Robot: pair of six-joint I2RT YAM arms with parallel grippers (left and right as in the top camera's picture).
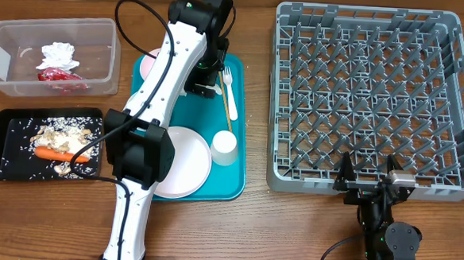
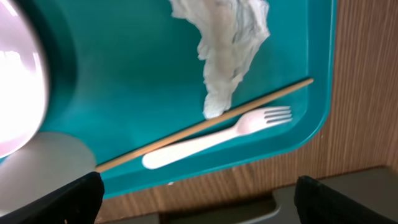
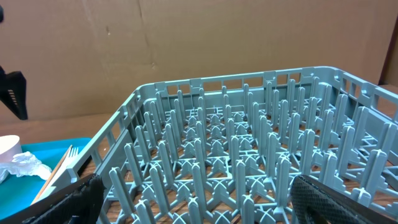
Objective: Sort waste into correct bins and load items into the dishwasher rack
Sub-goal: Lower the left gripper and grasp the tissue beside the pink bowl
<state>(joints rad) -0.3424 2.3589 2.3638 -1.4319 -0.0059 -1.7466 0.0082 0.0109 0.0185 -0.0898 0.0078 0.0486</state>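
My left gripper hovers open and empty over the far end of the teal tray. In the left wrist view, the left gripper is just off the tray edge; a crumpled white napkin, the white fork and the wooden stick lie on the tray. The fork, stick, plate, cup and a bowl are on the tray. My right gripper is open and empty at the near wall of the grey rack, which fills the right wrist view.
The clear tub at far left holds a napkin and the red wrapper. The black tray holds the carrot and rice scraps. My left arm crosses the teal tray's left side.
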